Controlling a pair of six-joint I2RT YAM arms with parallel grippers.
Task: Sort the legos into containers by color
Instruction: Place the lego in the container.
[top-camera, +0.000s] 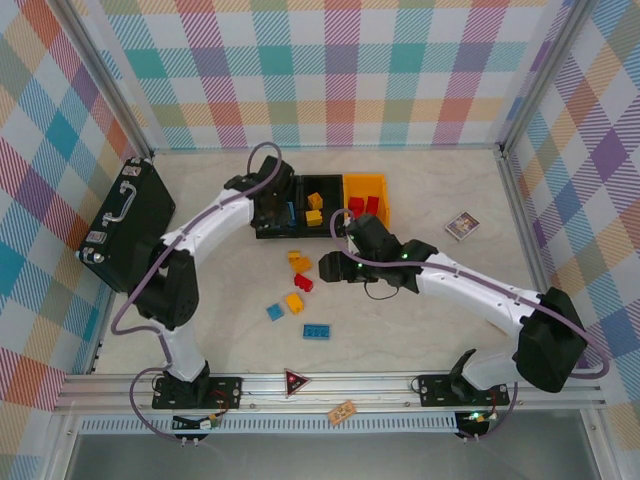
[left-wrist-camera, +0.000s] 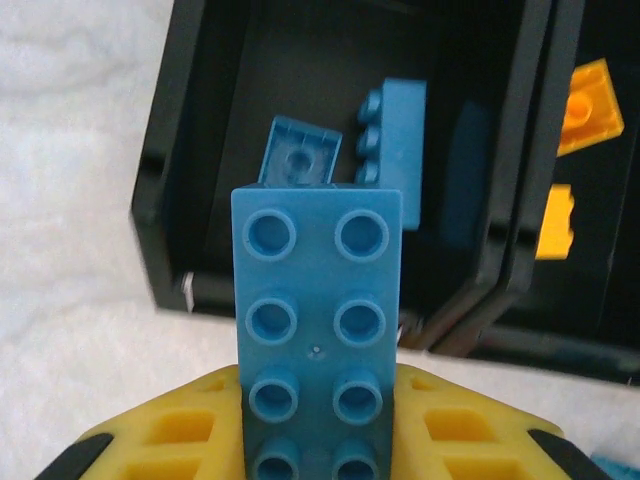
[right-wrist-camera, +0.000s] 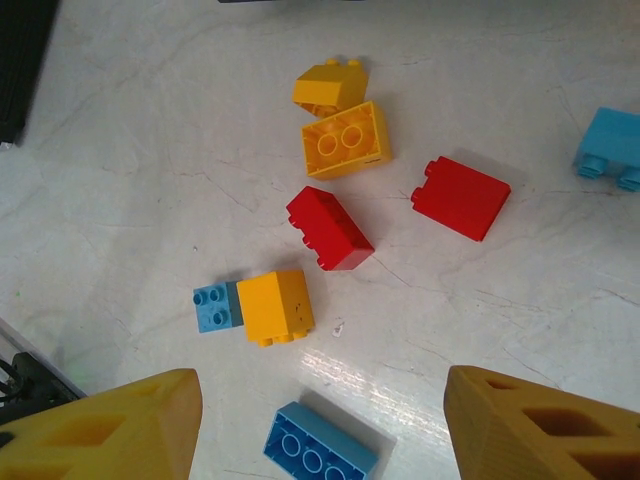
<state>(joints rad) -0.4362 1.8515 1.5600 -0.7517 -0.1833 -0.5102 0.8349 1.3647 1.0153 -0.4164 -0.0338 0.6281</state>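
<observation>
Blue plastic is sitting tight between my left gripper's (left-wrist-camera: 318, 445) yellow fingers (left-wrist-camera: 165, 445) — I am squeezing a long blue brick (left-wrist-camera: 317, 260) with its bumps facing the wrist camera. It is hanging at the near wall of the left black bin (left-wrist-camera: 160, 160), where two more blue bricks (left-wrist-camera: 395, 135) are lying already. Next door, the middle black bin (left-wrist-camera: 600, 290) is holding two yellow-orange bricks (left-wrist-camera: 590, 95), and from above the yellow bin (top-camera: 366, 180) at the right end is holding red ones (top-camera: 358, 206). My right gripper (right-wrist-camera: 325, 435) is hanging over the white table (right-wrist-camera: 130, 180) with its fingers spread apart, gripping nothing. Under it loose legos are lying — two yellow ones (right-wrist-camera: 345, 140) touching each other, two red bricks (right-wrist-camera: 330, 228) a little apart, a small blue one (right-wrist-camera: 215, 307) pressed against a yellow brick (right-wrist-camera: 275, 307), a flat blue one (right-wrist-camera: 320, 458) low in the view, and one more blue (right-wrist-camera: 610, 140) off at the right edge.
</observation>
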